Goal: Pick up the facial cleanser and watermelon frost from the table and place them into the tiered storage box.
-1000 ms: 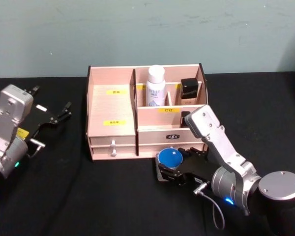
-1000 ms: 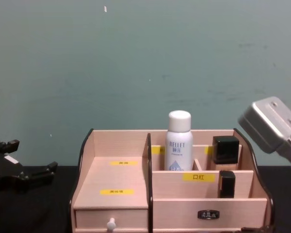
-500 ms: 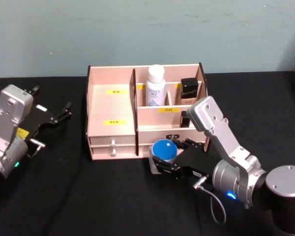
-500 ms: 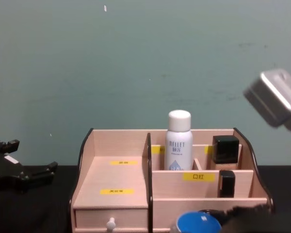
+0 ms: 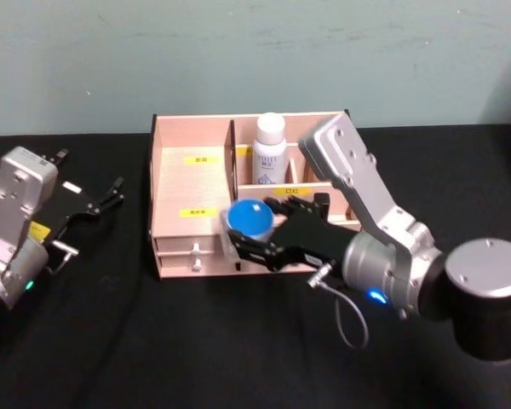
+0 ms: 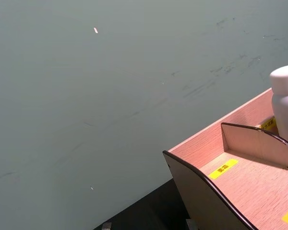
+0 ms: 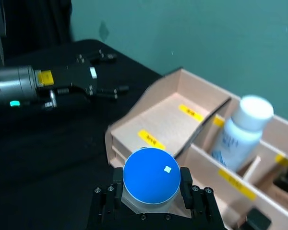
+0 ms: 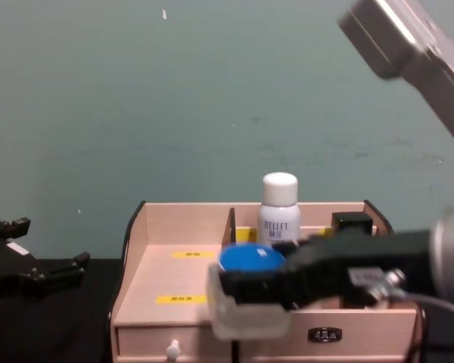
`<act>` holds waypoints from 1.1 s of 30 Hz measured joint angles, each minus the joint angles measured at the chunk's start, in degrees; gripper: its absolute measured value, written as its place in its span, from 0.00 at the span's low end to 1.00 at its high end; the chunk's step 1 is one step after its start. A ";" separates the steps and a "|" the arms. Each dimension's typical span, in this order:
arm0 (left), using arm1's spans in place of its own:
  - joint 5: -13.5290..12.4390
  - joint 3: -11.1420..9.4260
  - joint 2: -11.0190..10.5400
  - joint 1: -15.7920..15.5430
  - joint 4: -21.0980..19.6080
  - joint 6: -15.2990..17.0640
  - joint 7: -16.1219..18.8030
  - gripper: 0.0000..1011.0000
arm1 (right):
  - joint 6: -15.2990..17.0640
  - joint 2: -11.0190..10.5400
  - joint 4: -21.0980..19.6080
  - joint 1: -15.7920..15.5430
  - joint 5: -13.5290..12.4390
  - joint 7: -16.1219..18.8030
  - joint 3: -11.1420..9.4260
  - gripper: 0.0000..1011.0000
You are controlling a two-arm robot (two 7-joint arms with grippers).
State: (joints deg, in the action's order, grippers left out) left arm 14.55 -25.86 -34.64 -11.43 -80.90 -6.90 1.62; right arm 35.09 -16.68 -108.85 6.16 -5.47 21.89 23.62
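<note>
Black counter (image 5: 111, 341): right tool (image 7: 151, 191) grips blue-lidded jar (image 5: 250, 219) over storage box (image 5: 192, 183), next lower and release; left tool (image 5: 102, 200) open, parked left.

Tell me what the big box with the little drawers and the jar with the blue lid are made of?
The tiered storage box looks like thin pale wood, matt, with visible grain and dark cut edges. The jar in the right gripper seems plastic: a smooth blue lid with a slight shine over a cloudy, see-through body, though frosted glass is possible.
</note>
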 joint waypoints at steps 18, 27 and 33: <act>0.00 0.00 0.00 0.00 0.00 0.00 0.00 0.99 | -0.41 5.80 7.67 8.10 0.47 -1.20 4.28 0.71; 0.00 0.00 0.00 0.00 0.00 0.00 0.00 0.99 | -1.22 7.89 11.94 10.42 1.95 -2.41 4.90 0.71; 0.00 0.00 0.00 0.00 0.00 0.00 0.00 0.99 | -1.75 9.74 15.71 12.31 2.90 -3.20 4.66 0.71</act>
State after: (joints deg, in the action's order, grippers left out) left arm 14.55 -25.86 -34.65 -11.43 -80.90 -6.91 1.62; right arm 33.34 -6.94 -93.14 18.47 -2.57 18.69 28.29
